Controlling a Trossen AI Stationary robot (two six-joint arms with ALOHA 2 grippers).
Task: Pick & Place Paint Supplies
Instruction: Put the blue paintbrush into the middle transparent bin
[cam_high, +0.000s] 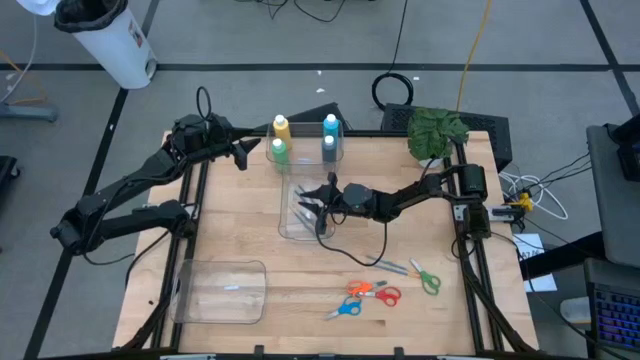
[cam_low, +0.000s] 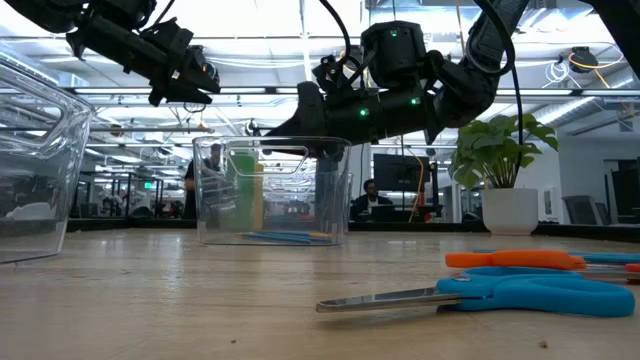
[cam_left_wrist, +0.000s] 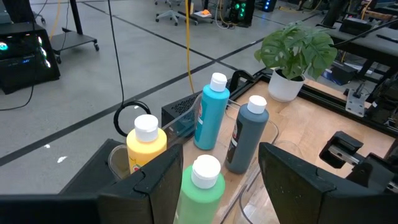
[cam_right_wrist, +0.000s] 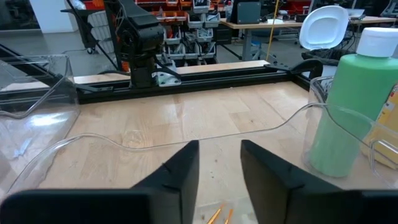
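Note:
Four white-capped paint bottles stand upright together near the table's far edge, with clear container walls around them: yellow (cam_high: 281, 127), green (cam_left_wrist: 202, 193), light blue (cam_left_wrist: 211, 115) and grey-blue (cam_left_wrist: 249, 134). My left gripper (cam_left_wrist: 221, 180) hangs open just left of them, the green bottle ahead of its fingers, touching nothing. My right gripper (cam_right_wrist: 219, 168) is open over a clear bin (cam_low: 272, 190) at mid-table, its fingers level above the rim with nothing between them. Thin brushes (cam_low: 285, 237) lie on the bin's floor; orange tips (cam_right_wrist: 219, 215) show below the fingers.
Orange (cam_high: 372, 292), blue (cam_high: 345, 310) and green (cam_high: 428, 282) scissors and two thin sticks (cam_high: 388, 266) lie at the near right. A second clear container (cam_high: 222, 292) sits near left. A potted plant (cam_high: 435, 130) stands far right. A person sits in the room beyond.

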